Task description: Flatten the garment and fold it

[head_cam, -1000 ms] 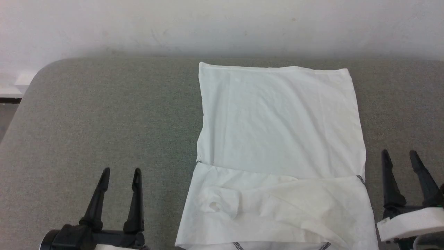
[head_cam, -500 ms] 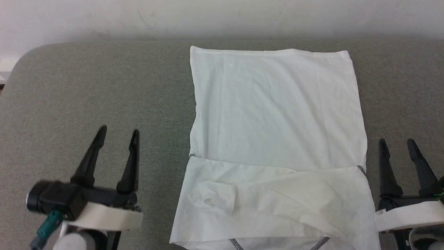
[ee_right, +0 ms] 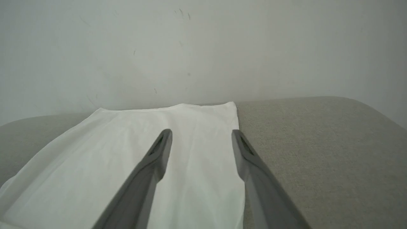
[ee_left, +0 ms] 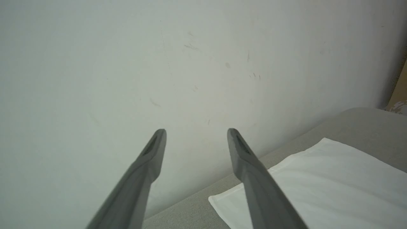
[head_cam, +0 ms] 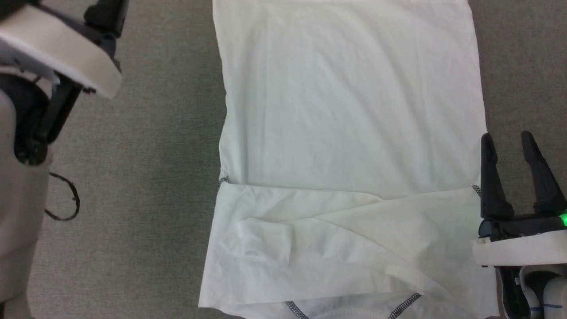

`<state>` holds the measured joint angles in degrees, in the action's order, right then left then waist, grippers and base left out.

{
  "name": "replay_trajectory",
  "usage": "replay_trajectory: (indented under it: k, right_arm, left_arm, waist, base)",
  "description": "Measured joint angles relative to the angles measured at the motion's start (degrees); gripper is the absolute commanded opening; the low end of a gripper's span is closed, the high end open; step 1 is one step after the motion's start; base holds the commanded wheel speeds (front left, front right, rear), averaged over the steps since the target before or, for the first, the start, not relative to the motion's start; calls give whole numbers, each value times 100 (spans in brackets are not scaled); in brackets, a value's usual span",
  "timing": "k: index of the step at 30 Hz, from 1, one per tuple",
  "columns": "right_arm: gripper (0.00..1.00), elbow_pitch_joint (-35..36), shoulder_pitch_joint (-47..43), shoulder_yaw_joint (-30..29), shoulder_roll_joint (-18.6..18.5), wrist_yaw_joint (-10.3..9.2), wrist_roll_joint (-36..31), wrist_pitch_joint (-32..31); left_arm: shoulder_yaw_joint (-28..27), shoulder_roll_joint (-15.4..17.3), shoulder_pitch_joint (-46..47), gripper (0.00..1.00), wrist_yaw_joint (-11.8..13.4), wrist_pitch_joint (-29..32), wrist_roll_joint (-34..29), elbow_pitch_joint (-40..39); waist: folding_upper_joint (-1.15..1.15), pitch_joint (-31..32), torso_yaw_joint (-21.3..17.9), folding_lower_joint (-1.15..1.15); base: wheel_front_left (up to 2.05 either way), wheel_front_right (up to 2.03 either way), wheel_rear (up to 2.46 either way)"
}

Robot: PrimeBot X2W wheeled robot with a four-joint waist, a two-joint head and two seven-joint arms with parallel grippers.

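My shirt (head_cam: 350, 133) lies flat on the grey table (head_cam: 146, 155), a long strip running from 6 o'clock up to 12 o'clock in the head view. Its sleeves are folded in across the near end, where the dark stitching (head_cam: 403, 305) shows at the bottom edge.

Both of my tools are released and hold nothing. My right gripper (head_cam: 507, 139) sits at about 4 o'clock, fingers spread, just beside the shirt's right edge where the sleeve fold begins. My left gripper (ee_left: 195, 135) is raised off at 10 o'clock, well apart from the cloth, its spread fingers pointing at the wall (ee_left: 127, 63).

I judge the side folds to be done and the lengthwise fold to be next. To do it well I should bring my left hand to the left edge, level with my right, so that both pinch at matching spots. Each pinch must take every layer, sleeve included, or the tucked cloth at 7 o'clock, already rumpled, may slide out. The fabric looks thin and limp, so I would lift low, keep it taut between my hands, and lay edge on edge.
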<state>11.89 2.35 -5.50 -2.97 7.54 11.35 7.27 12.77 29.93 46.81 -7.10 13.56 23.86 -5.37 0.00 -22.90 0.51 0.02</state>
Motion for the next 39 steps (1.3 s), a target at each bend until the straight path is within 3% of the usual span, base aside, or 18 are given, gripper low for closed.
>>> replay_trajectory:
  k: [11, 24, 39]
  right_arm:
    - [100, 94, 158, 54, 0, 0, 21, 92]
    - [100, 310, 178, 68, 0, 0, 30, 136]
    - [100, 324, 173, 51, -1, 0, 134, 194]
  left_arm:
    - [837, 394, 1555, 100, -1, 1135, 1006, 1438]
    - [1166, 352, 2151, 100, -2, 1376, 1112, 2487]
    - [1211, 480, 2207, 100, 19, 1603, 1128, 2956]
  waist:
    - [0, -888, -394, -1]
    - [0, -1593, -832, -1]
    - [0, -1945, -1079, -2]
  base:
    - [0, 0, 0]
    - [0, 0, 0]
    - [0, 0, 0]
